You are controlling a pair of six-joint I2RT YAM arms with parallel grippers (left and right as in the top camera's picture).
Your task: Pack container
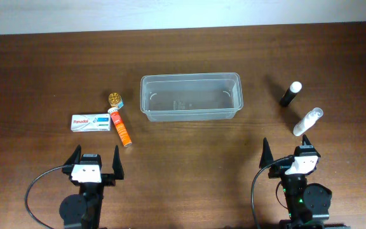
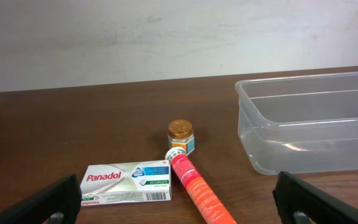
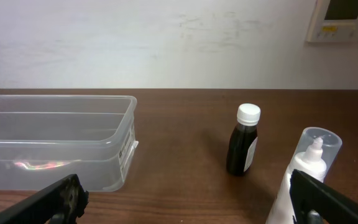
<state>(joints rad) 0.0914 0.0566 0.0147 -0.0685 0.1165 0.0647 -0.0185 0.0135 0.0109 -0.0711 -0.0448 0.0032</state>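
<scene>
Table (image 1: 43, 63): dark wood, fills the overhead view.

Container (image 1: 190, 97): clear tub, centre of the frame, slightly above the middle, upright, nothing inside. Packing has not started, by the look of it.

Left gripper (image 1: 96, 152): lower left of the frame, jaws spread wide, holding nothing, parked short of the items.

Right gripper (image 1: 289, 152): lower right, jaws also wide apart and empty.

Loose items, all out on the table:
- Panadol box (image 1: 91, 123): lying flat, left of the tub, mid-left of the frame.
- Orange tube (image 1: 122, 130): on its side, just right of the box, angled down-right. Can't tell if the two touch.
- White spray bottle (image 1: 307, 121): clear cap, right side of the frame. Reads as leaning or lying from above; the right wrist view shows too little to settle it.
- Dark bottle (image 1: 290, 94): white cap, upper right, upright in the right wrist view.
- Small gold-lidded jar (image 1: 115, 99): just above the tube's white cap end, upright.

Status: zero of five packed. My read is three belong to the left arm and two to the right, going by reach.
</scene>
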